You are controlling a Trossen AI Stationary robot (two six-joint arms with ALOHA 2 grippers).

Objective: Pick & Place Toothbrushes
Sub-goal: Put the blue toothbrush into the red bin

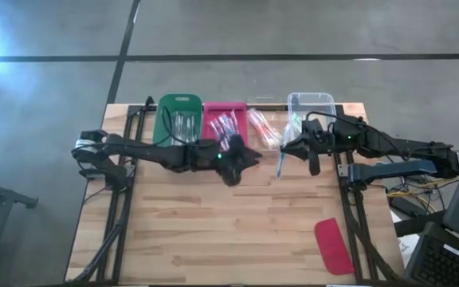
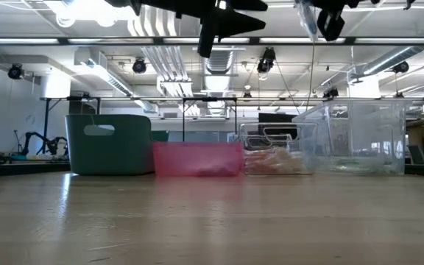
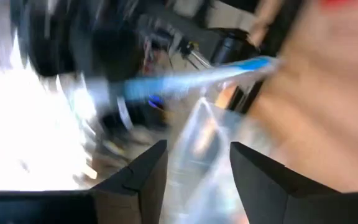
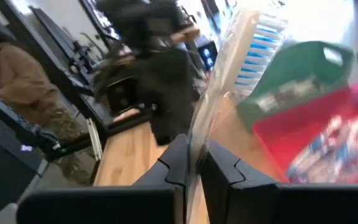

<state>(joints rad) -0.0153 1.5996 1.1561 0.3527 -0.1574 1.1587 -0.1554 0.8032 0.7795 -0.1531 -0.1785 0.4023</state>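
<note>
Toothbrush (image 4: 253, 56) pinched in right tool (image 4: 194, 165) | left tool (image 3: 194, 171) about half open, empty

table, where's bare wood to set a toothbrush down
Free: the near half of the table, from the arms down to the front edge, left of the red lid. Crowded: the far edge, with green bin, pink bin, toothbrush pile and clear bin.

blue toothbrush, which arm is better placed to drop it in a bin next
Right. The right tool is shut on the blue toothbrush, beside the clear bin. The left tool is open and holds nothing.
</note>
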